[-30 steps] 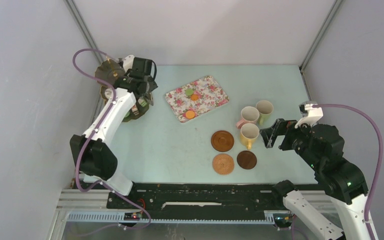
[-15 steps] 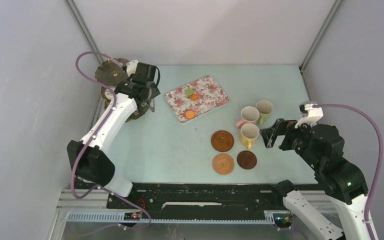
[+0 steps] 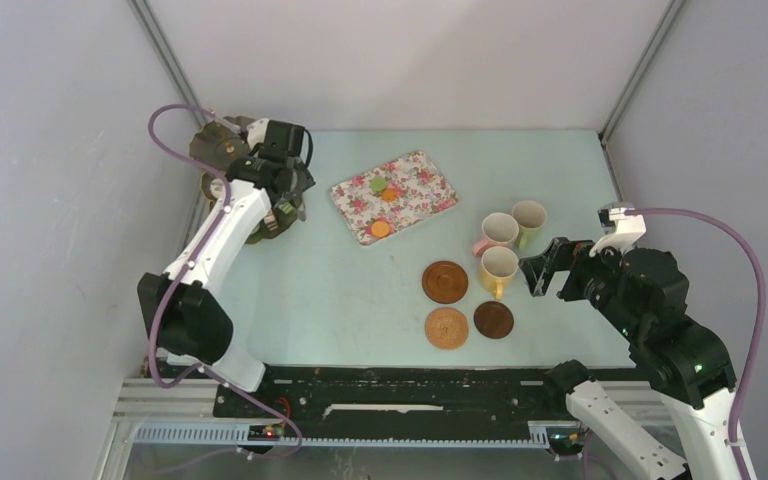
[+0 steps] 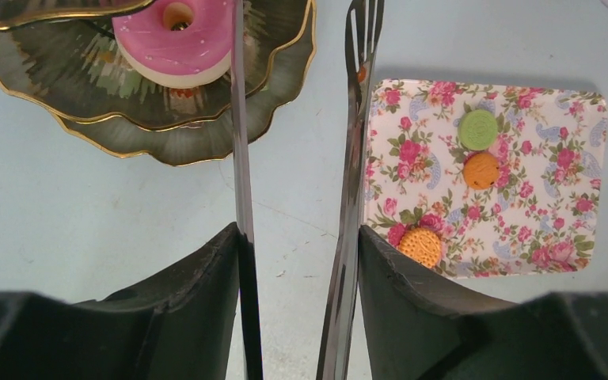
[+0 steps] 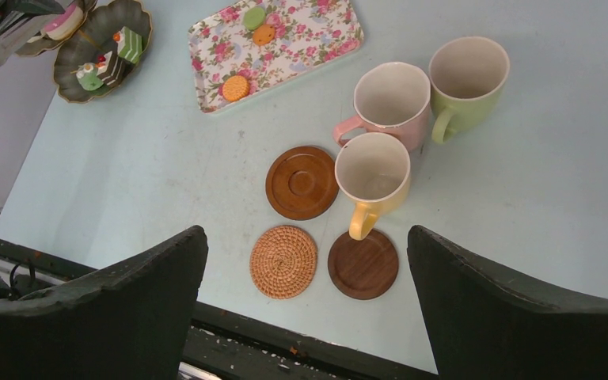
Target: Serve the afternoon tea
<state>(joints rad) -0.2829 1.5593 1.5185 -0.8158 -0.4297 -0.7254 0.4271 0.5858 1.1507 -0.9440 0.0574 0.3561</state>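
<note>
My left gripper (image 4: pixel 297 237) (image 3: pixel 285 205) is part open, holding the long metal tongs (image 4: pixel 355 158), whose tips stand apart with nothing between them. It hovers beside the dark scalloped stand (image 4: pixel 206 134) (image 3: pixel 222 150), which holds a pink donut cake (image 4: pixel 176 36) and small green cakes (image 5: pixel 119 55). A green macaron (image 4: pixel 477 128), an orange macaron (image 4: pixel 481 169) and an orange biscuit (image 4: pixel 419 246) lie on the flowered tray (image 4: pixel 522 198). The pink mug (image 3: pixel 497 232), green mug (image 3: pixel 529 218) and yellow mug (image 3: pixel 498 268) stand beside three brown coasters (image 3: pixel 445 281). My right gripper (image 3: pixel 543 268) (image 5: pixel 307 231) is open, right of the yellow mug.
The flowered tray (image 3: pixel 420 185) lies at the back centre of the table. The stand sits against the left wall. A woven coaster (image 5: pixel 283 261) and a dark wooden coaster (image 5: pixel 362 264) lie close to the near table edge (image 5: pixel 285 332).
My left wrist has swung a little right by the stand, then partly back, still holding the tongs. The right arm has not moved.
</note>
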